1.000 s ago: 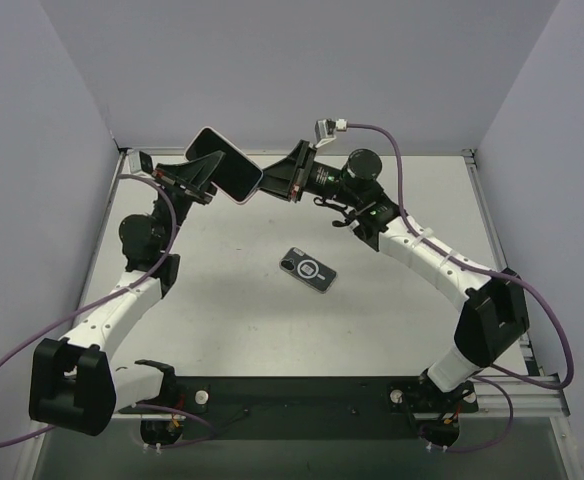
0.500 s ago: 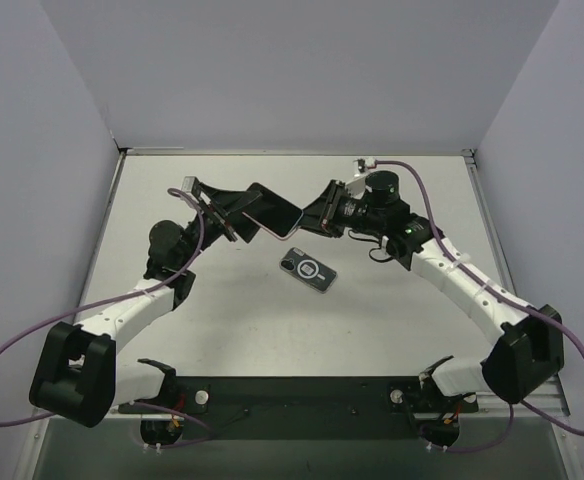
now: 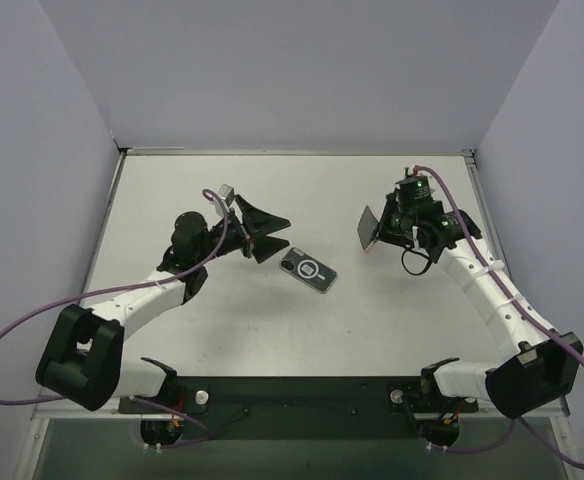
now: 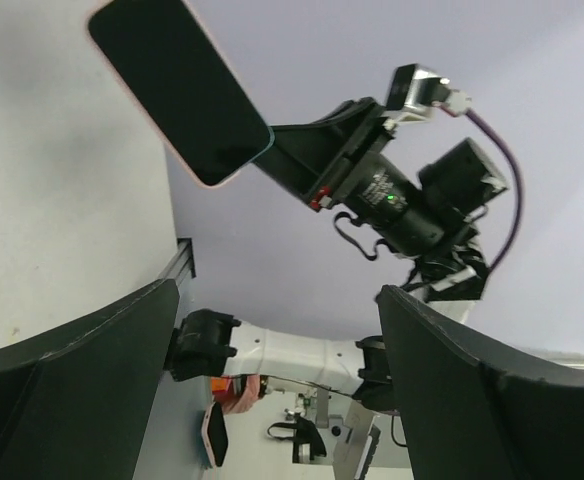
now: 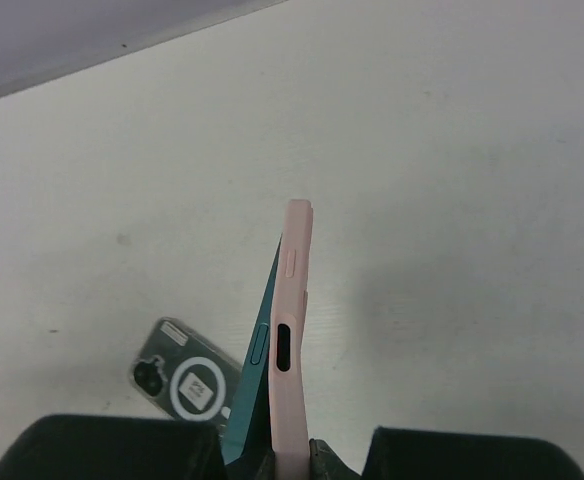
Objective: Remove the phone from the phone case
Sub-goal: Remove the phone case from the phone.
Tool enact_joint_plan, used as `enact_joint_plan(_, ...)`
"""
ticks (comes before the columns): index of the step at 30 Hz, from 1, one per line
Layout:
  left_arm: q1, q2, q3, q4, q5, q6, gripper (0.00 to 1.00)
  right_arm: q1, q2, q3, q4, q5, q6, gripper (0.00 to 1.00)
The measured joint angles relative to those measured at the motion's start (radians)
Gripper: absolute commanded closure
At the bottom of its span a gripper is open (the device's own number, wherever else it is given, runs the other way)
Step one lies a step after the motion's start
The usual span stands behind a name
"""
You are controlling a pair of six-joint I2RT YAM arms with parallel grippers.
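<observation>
The phone sits in a pink phone case (image 5: 294, 330), seen edge-on and standing upright above the table. Its teal side (image 5: 257, 380) has come away from the case along one edge. My right gripper (image 5: 292, 458) is shut on the case's lower end and holds it at the right of the table (image 3: 368, 229). My left gripper (image 3: 282, 236) is open and empty, left of centre, pointing right. Through the left wrist view, the phone's dark screen (image 4: 177, 90) shows beyond my wide-open left gripper (image 4: 277, 300), apart from it.
A second dark handset in a clear case with a white ring (image 3: 308, 269) lies flat at the table's centre, between the two grippers and also visible below the held phone (image 5: 187, 378). Grey walls close the table on three sides.
My left gripper has opened, let go of the phone and dropped lower toward the centre. The right arm has carried the phone alone from high at the back down to the right.
</observation>
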Motion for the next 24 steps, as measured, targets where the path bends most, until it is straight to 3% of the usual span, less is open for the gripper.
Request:
enact_joint_plan(8, -0.072, 0.092, 0.045, -0.256, -0.010, 0.126, 0.07, 0.023, 0.015, 0.005, -0.169, 0.132, -0.144, 1.00)
enact_joint_plan(14, -0.131, 0.119, 0.056, -0.357, -0.041, 0.189, 0.08, 0.163, -0.019, -0.144, -0.174, 0.196, -0.146, 1.00)
enact_joint_plan(19, -0.145, 0.158, 0.056, -0.346, -0.055, 0.193, 0.08, 0.340, -0.112, -0.343, -0.058, 0.296, -0.119, 1.00)
enact_joint_plan(22, -0.150, 0.169, 0.055, -0.338, -0.057, 0.193, 0.08, 0.377, -0.206, -0.462, 0.037, 0.341, -0.084, 1.00)
enact_joint_plan(24, -0.152, 0.170, 0.053, -0.331, -0.058, 0.193, 0.08, 0.385, -0.240, -0.513, 0.080, 0.350, -0.060, 0.94)
